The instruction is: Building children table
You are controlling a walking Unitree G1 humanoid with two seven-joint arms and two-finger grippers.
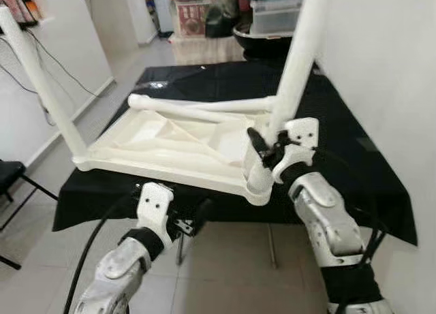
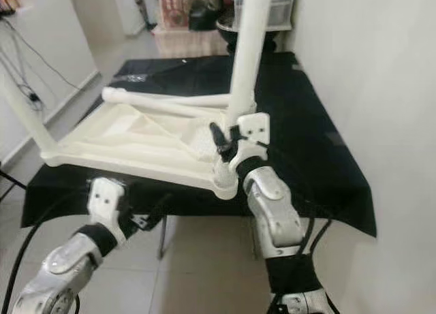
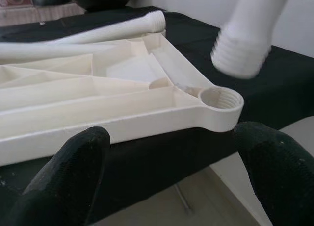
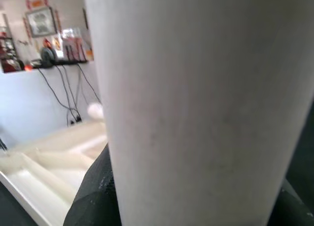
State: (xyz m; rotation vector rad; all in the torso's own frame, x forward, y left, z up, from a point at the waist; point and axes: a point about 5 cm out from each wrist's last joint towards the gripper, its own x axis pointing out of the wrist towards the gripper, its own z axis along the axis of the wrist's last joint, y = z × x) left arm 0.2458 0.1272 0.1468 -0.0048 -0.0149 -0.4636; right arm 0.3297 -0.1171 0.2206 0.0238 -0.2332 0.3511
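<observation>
Closest to me, my left gripper (image 1: 187, 218) sits low at the near edge of the work table, its two black fingers (image 3: 73, 172) spread wide with nothing between them, looking up at the corner I care about; my right gripper (image 1: 266, 150) is clamped around the lower part of a white table leg (image 1: 300, 48), holding it nearly upright, tilted slightly, over that same near right corner of the upturned tabletop (image 1: 163, 147). From the left wrist view I judge the step in hand to be seating this leg: its ribbed, threaded end (image 3: 240, 57) hangs just above and a little off to one side of the round threaded socket (image 3: 218, 98), not yet touching. To do it well I'd bring the leg truly plumb over the socket first, lower until the threads meet, then turn gently; plastic threads like these will likely cross if I force them at an angle, and the light tabletop may slide on the cloth, so bracing it with the free left gripper seems wise. The tabletop is cream moulded plastic, smooth and slightly glossy, with raised ribs forming triangular bays. Further back, one leg (image 1: 41, 82) already stands at the left corner, and loose tapered legs (image 1: 197, 108) lie along the far edge, all resting on a black cloth (image 1: 354, 164) draped over the work table
</observation>
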